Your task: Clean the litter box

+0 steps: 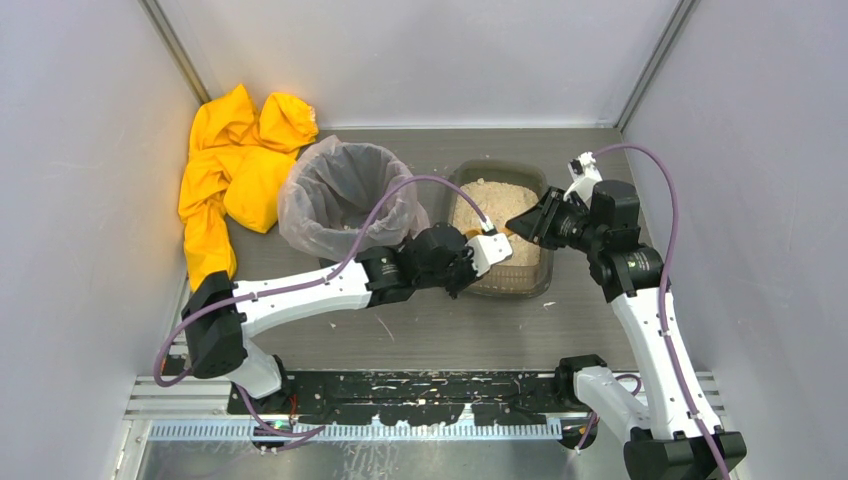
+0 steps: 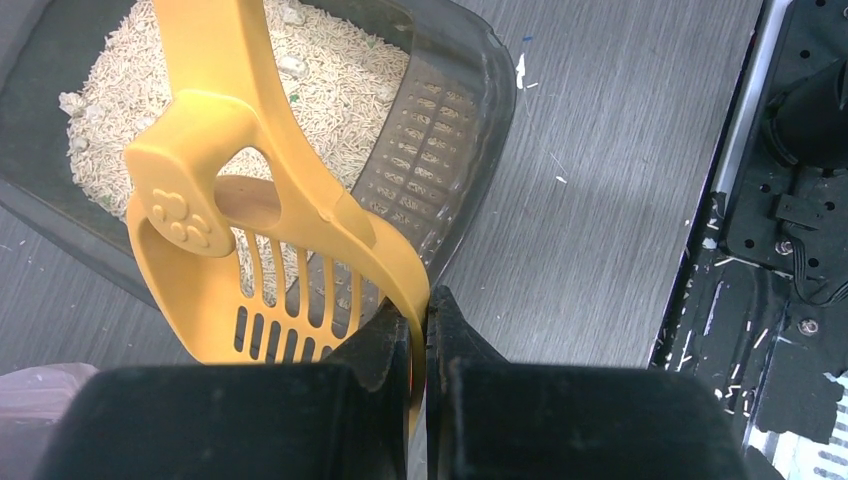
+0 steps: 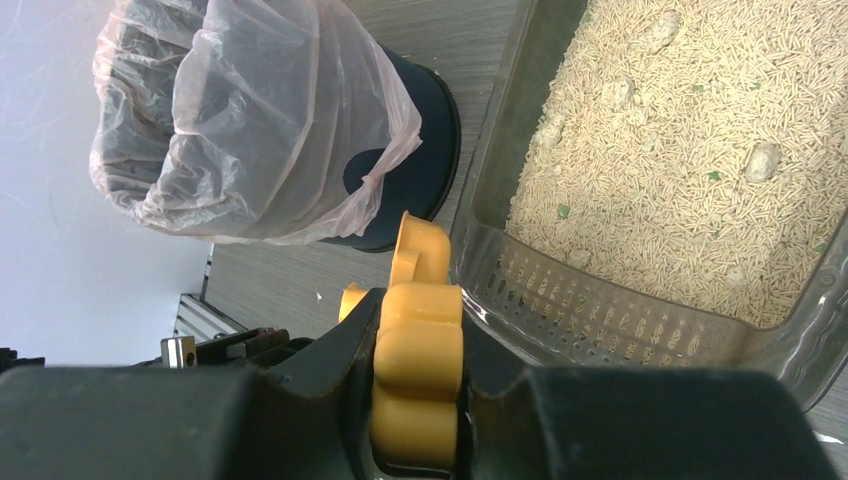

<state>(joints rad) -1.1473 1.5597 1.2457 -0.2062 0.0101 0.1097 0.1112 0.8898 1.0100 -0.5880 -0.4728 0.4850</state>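
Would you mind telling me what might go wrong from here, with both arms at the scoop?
Both the left gripper and the right gripper are shut on the orange scoop; uneven arm motion may twist it or pop it free.
The left gripper pinches only its thin rim, so that hold might slip.
Litter could spill between the litter box and the lined bin.

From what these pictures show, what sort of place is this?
Probably a robot test cell, not a home. Plain grey panel walls enclose a table, the left arm and the right arm are bolted to a rail at its near edge, and a litter box and a bag-lined bin are set out.
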